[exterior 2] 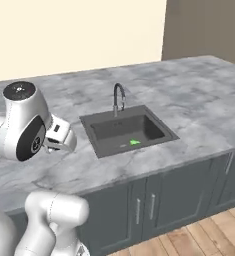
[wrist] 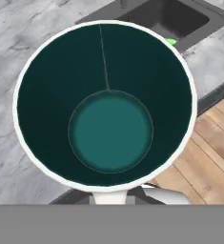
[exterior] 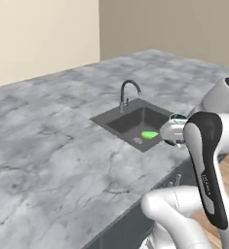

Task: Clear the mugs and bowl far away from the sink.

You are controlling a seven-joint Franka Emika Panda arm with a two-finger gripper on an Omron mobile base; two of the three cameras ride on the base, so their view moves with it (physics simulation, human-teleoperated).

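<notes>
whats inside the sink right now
A small green thing lies on the sink floor by the front wall. The near corner is hidden behind the mug and arm.

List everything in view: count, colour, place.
mug: one, white rim with teal inside, right under the hand camera, mouth facing it, above the counter's front edge
sink: one, dark grey basin, recessed in the counter
faucet: one, slim curved metal, at the sink's back edge
green object: one, small, bright green, on the sink floor; identity unclear
counter: one, grey marbled
cabinets: dark grey, below the counter
floor: wooden
arm: one, white with dark joints
tool: one, shut on the mug's handle; fingertips just showing
</notes>
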